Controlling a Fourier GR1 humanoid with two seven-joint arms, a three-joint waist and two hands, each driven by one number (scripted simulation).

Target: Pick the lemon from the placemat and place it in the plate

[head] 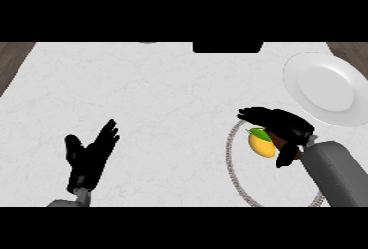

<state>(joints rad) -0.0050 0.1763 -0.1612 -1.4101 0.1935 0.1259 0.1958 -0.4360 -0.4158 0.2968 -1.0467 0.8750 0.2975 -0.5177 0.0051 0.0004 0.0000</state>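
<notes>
The right robot hand [282,127] is open beside the small yellow lemon with a green leaf [260,144], on the round rope-edged placemat [231,160]. The white round plate [327,90] lies just beyond, far right on the pale marble desk [158,87]. The left robot hand [90,156] rests near left, fingers spread apart.

The lemon [262,145] is yellow with a green leaf at its upper end and lies on the round placemat [231,160], a white mat with a grey braided edge, partly covered from above. The plate [327,89] is white and round, sitting on the worktop just beyond the placemat at upper right.
</notes>
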